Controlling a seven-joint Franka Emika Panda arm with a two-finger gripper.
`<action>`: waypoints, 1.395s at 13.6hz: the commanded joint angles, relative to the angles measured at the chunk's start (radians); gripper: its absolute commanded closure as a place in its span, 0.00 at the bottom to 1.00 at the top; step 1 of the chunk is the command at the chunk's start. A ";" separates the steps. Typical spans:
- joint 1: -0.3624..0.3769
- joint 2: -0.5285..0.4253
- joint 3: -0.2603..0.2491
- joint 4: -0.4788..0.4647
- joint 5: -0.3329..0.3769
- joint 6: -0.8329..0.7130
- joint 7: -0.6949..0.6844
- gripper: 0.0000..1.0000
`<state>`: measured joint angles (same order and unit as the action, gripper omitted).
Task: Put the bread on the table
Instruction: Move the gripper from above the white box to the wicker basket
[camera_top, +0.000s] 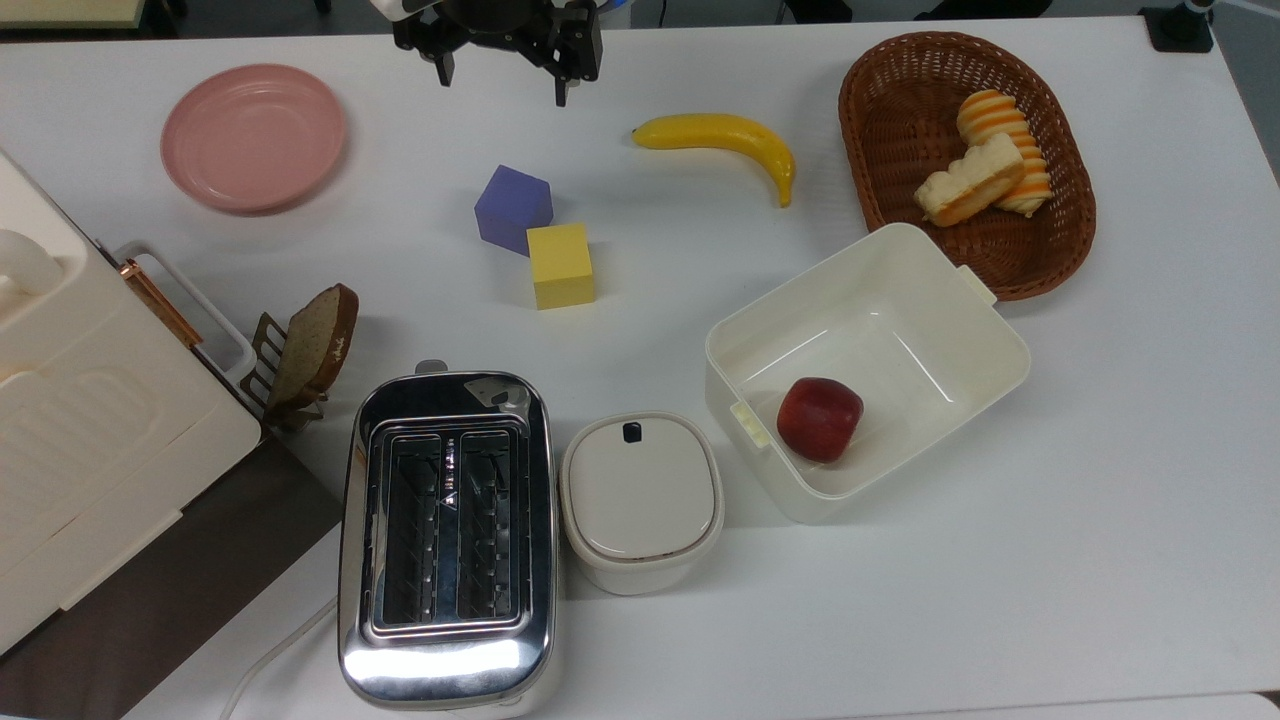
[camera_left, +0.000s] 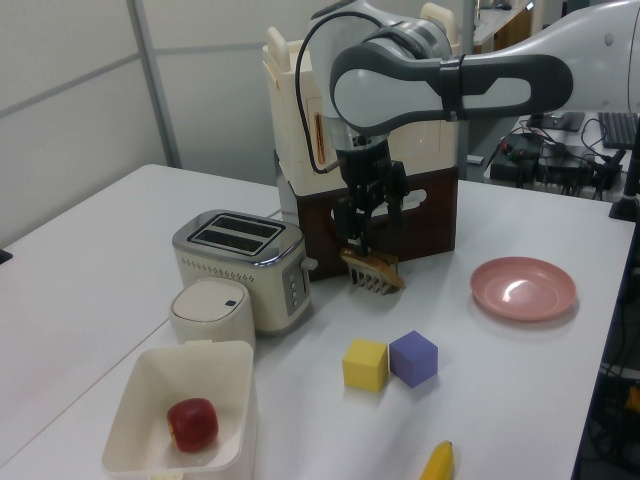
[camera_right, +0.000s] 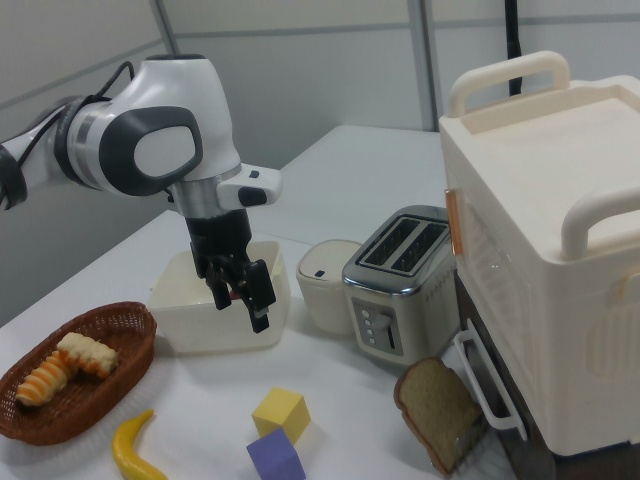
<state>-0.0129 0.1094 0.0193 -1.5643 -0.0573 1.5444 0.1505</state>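
The bread (camera_top: 968, 181) lies in the brown basket (camera_top: 880, 190) at the top view's right, leaning on the striped roll (camera_top: 1003, 135). The tool (camera_top: 500, 78) hangs spread apart and holding nothing above the white desk (camera_top: 1100, 480), between the pink plate (camera_top: 254, 137) and the banana (camera_top: 722, 138).

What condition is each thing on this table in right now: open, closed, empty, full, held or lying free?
gripper: open, holding nothing
bread: in the basket, leaning on the striped roll
basket: holds both bread pieces
white box: open, one apple inside
small pot: lid on
toaster: slots empty
pink plate: empty
brown slice: propped in a rack
banana: lying free
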 joint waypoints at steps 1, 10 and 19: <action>0.005 0.001 -0.004 -0.007 0.024 0.013 -0.011 0.00; 0.233 0.022 -0.004 -0.011 0.044 -0.006 0.177 0.00; 0.563 0.144 0.010 -0.014 0.109 0.132 0.846 0.00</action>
<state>0.4854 0.2088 0.0374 -1.5737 0.0268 1.6321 0.7874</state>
